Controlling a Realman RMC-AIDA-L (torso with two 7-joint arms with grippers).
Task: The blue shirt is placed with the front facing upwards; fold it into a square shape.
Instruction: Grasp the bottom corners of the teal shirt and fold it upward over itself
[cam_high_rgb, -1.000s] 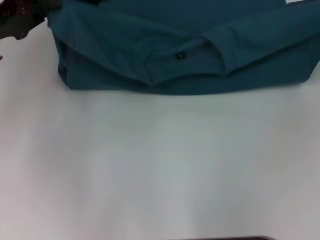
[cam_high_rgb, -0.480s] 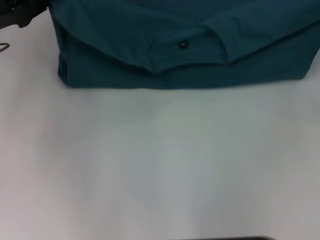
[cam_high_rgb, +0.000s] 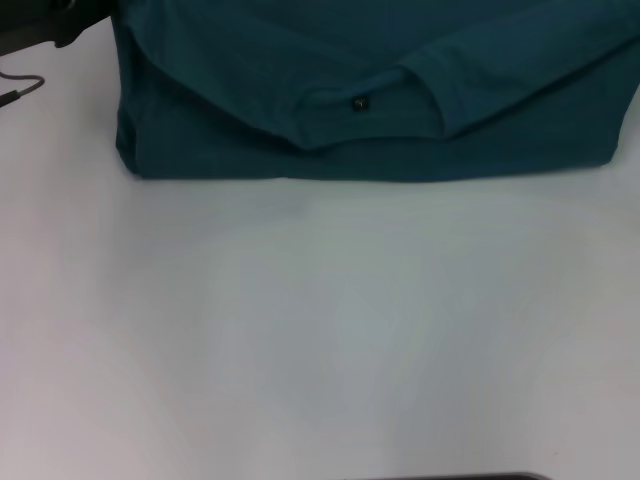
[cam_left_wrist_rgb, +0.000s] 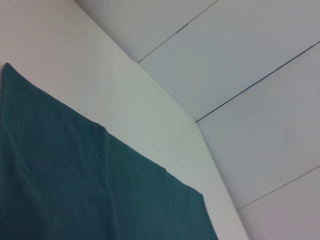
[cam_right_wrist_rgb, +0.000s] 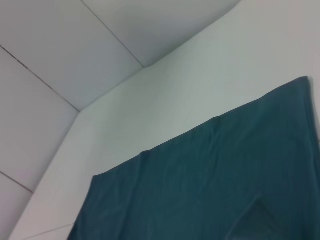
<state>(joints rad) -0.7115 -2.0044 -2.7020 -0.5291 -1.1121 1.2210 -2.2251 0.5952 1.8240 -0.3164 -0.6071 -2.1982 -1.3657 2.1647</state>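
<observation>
Shirt (cam_high_rgb: 370, 90) fills the far part of the head view, being folded into a wide band on a white table (cam_high_rgb: 320, 340). Its straight near edge runs across the picture, and the ribbed collar with a small black label (cam_high_rgb: 361, 103) sits on top, near the middle. At the far left corner a dark piece of the left arm (cam_high_rgb: 45, 25) shows just beside the shirt, with a thin cable (cam_high_rgb: 20, 90) on the table below it. No fingers are visible, so whether the left gripper is open, closed or holding cloth cannot be told. The right arm is out of this view.

Left wrist view: one edge and corner of the shirt on the table, with pale floor tiles (cam_left_wrist_rgb: 250, 60) beyond. No fingers appear.

Right wrist view: another shirt edge on the table, floor tiles behind. Again no fingers, so the right gripper's state cannot be told.

Judging by the layers, the lengthwise fold is still being made, and the band is still wider than a square. The next move probably calls for laying the upper layer down.
</observation>
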